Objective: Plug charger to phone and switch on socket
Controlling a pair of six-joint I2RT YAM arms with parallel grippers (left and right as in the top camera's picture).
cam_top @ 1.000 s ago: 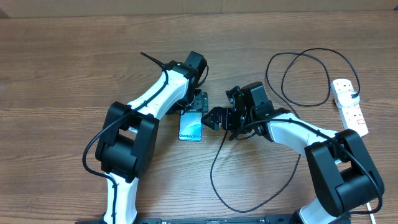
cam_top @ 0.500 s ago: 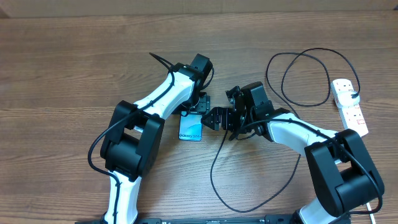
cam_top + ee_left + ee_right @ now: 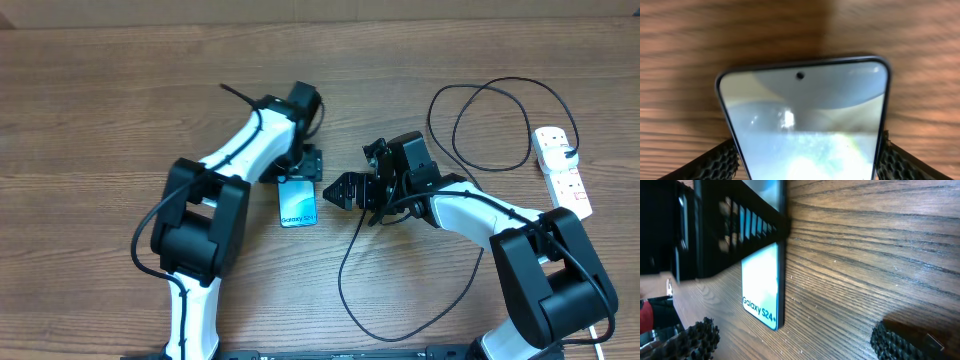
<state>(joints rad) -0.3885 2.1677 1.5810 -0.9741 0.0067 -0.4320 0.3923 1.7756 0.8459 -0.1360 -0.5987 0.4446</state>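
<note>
The phone [image 3: 298,206] lies flat on the wooden table, its light blue screen up and its text at the near end. My left gripper [image 3: 300,180] stands over its far end. In the left wrist view the black pads [image 3: 715,162] press against both long edges of the phone [image 3: 805,110], so that gripper is shut on it. My right gripper [image 3: 336,190] is open just right of the phone, with nothing between its fingers [image 3: 695,337]. The charger [image 3: 490,118] loops from the socket [image 3: 562,170] past my right arm. Its connector tip cannot be made out.
The black cable sweeps in a wide curve [image 3: 345,275] across the near table under my right arm. A white cord [image 3: 602,338] leaves the socket toward the near right corner. The left gripper's black body [image 3: 715,230] fills the upper left of the right wrist view.
My left gripper has closed onto the phone's far end and shifted left, and the phone slid slightly left with it. The right arm and cable have not moved.
</note>
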